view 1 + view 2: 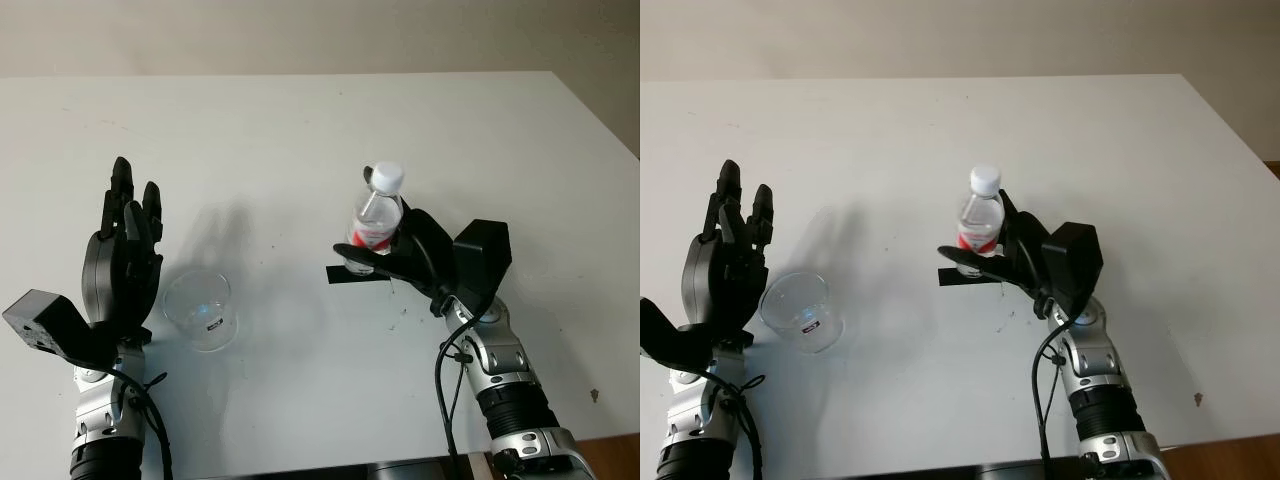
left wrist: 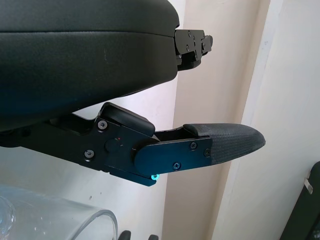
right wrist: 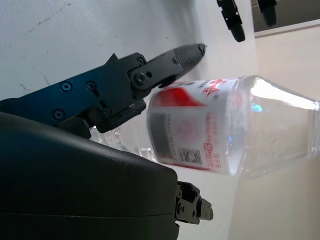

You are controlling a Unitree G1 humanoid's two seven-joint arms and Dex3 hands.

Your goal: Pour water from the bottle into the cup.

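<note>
- two things matter on the white table [image 1: 300,130]: a small clear plastic bottle [image 1: 378,217] with a white cap [image 1: 387,178] and a red label, standing upright near the middle and a little toward the right edge, and an empty clear cup [image 1: 200,308] standing well apart from it toward the front left corner
- right hand [image 1: 385,258] is open beside the lower half of the bottle at the label; the right wrist view shows one finger [image 3: 150,75] lying along the label and the palm shell on the opposite side, so the bottle stands between them; a strip of black tape [image 1: 965,277] lies on the table at the bottle's base
- left hand [image 1: 122,262] stands just beside the cup, on the side nearer the left edge, holding nothing, fingers pointing away toward the far edge; i cannot tell whether it touches the cup
- handling, as a judgement: the bottle looks thin-walled and light, partly filled, so it should flex and may spurt if squeezed hard; the smooth label could slip when tilted; a grip around the label, low on the body, would seem sound, and leave the neck free
- the cap appears to be on; i cannot tell if it is loosened, and pouring would need it off
- the cup looks thin, light and easy to tip or push along; bracing it low on its wall with the left hand would steady it during the pour
</note>
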